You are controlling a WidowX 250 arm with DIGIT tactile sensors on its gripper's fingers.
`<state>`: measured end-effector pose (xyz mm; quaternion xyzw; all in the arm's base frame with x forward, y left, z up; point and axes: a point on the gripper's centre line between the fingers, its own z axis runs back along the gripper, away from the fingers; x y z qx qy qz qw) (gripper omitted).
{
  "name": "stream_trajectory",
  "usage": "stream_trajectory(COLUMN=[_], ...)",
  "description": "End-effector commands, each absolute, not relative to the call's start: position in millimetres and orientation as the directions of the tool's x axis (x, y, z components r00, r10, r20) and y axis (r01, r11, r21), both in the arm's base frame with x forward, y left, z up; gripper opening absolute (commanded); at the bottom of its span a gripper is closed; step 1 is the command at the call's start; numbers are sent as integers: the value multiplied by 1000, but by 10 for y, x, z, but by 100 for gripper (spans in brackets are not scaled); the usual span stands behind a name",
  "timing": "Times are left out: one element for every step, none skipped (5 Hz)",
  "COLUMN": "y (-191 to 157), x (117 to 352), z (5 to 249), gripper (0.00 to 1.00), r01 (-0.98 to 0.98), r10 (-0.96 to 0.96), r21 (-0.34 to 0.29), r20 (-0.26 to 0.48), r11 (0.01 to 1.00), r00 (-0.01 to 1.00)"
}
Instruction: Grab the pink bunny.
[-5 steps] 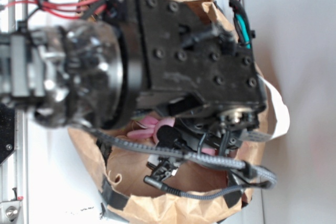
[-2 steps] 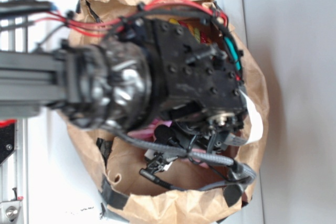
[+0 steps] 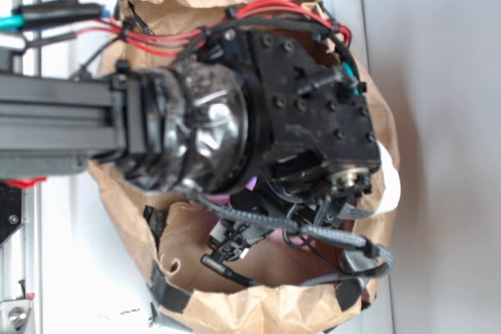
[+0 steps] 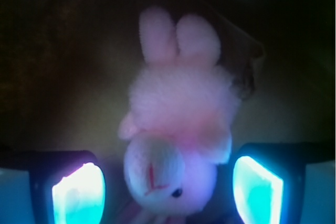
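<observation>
The pink bunny [image 4: 178, 108] lies on the dim floor of a brown paper bag, with its two feet pointing toward the top of the wrist view. Its head [image 4: 157, 174] is low in the frame, between my fingers. My gripper [image 4: 168, 187] is open. The two glowing cyan pads [image 4: 79, 198] stand either side of the head, and a dark gap shows on each side. In the exterior view the black wrist [image 3: 313, 115] reaches down into the bag and covers the bunny except a sliver of pink [image 3: 251, 183].
The crumpled paper bag [image 3: 235, 307] has raised walls all around the wrist, with black tape at its lower rim. Braided grey cables [image 3: 313, 232] and red wires [image 3: 156, 37] hang off the arm over the bag. A metal rail [image 3: 16, 287] runs along the left edge.
The arm has slid right and sunk deeper into the bag. The pink ears that showed under the wrist a second ago are now almost wholly covered.
</observation>
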<state>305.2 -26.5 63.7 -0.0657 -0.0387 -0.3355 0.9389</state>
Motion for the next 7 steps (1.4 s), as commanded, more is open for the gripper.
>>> stream_trajectory(y=[-389, -388, -388, -394, -394, -394, -394], x=[3160, 3168, 3161, 3145, 3145, 3145, 3145], z=[814, 808, 814, 822, 822, 822, 822], gripper=[0, 0, 100, 100, 100, 100, 100], r01=[630, 624, 621, 621, 621, 621, 621], r10=[-615, -610, -608, -608, -608, -608, -608], r21=[-67, -62, -55, -48, -48, -48, -48], r20=[154, 151, 154, 159, 159, 159, 159], r11=[774, 779, 782, 782, 782, 782, 782], r00=[773, 778, 779, 778, 778, 778, 778])
